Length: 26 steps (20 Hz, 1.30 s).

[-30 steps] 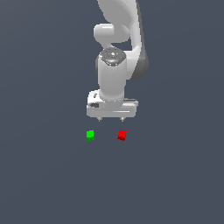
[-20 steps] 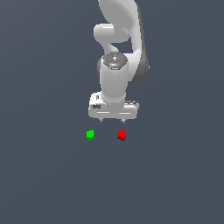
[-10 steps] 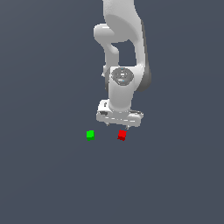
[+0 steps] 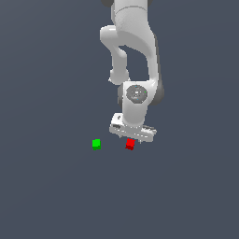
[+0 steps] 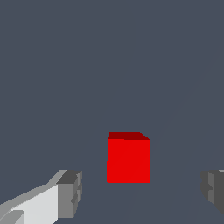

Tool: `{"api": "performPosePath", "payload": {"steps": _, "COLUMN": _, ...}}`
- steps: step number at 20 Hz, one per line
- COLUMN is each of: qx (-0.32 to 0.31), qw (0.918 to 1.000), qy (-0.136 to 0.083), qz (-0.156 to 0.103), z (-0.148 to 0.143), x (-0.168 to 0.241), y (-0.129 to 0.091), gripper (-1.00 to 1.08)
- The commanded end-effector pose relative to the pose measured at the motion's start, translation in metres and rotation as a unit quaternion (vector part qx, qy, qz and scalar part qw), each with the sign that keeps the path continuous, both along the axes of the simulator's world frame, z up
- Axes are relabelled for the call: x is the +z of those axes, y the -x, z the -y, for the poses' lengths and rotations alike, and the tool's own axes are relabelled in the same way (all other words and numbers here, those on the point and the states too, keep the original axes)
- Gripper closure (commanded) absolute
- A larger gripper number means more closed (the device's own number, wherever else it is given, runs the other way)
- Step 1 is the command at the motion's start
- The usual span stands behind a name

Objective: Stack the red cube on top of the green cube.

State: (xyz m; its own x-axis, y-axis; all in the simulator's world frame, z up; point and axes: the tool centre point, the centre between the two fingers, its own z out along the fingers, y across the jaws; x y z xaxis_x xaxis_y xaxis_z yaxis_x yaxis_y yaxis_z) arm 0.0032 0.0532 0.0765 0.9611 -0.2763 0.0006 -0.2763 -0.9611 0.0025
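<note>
The red cube [image 4: 130, 144] sits on the dark grey floor, just under the white gripper [image 4: 131, 140], which hangs over it with its jaws spread wide. In the wrist view the red cube [image 5: 128, 158] lies between the two grey fingertips [image 5: 70, 193], apart from both, and the gripper [image 5: 142, 192] holds nothing. The green cube [image 4: 96, 144] rests on the floor to the exterior view's left of the red cube, well apart from it. It does not show in the wrist view.
The white arm [image 4: 135, 56] rises from the gripper toward the top of the exterior view. The floor [image 4: 46, 186] is a plain dark grey surface.
The gripper has moved down and toward the exterior view's right, from above the gap between the cubes to right over the red cube. Neither cube has moved.
</note>
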Motion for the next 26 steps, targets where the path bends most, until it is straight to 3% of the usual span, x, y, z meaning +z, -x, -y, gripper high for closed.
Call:
{"api": "performPosePath", "payload": {"steps": 1, "qx": -0.008, "qw": 1.0000, "qy": -0.001, "qz": 0.000, "z": -0.003, "x": -0.005, "y": -0.001, "gripper": -0.92}}
{"api": "performPosePath", "payload": {"steps": 8, "qx": -0.008, "qw": 1.0000, "qy": -0.001, "qz": 0.000, "z": -0.004, "x": -0.009, "y": -0.001, "gripper": -0.92}}
{"api": "performPosePath", "payload": {"steps": 23, "qx": -0.010, "qw": 0.9999, "qy": -0.001, "qz": 0.000, "z": -0.004, "x": -0.057, "y": -0.002, "gripper": -0.92}}
{"api": "performPosePath", "payload": {"steps": 24, "qx": -0.010, "qw": 0.9999, "qy": -0.001, "qz": 0.000, "z": -0.004, "x": -0.057, "y": -0.002, "gripper": 1.08}}
{"api": "performPosePath", "payload": {"steps": 26, "qx": -0.010, "qw": 0.9999, "qy": -0.001, "qz": 0.000, "z": -0.004, "x": -0.057, "y": -0.002, "gripper": 1.08}}
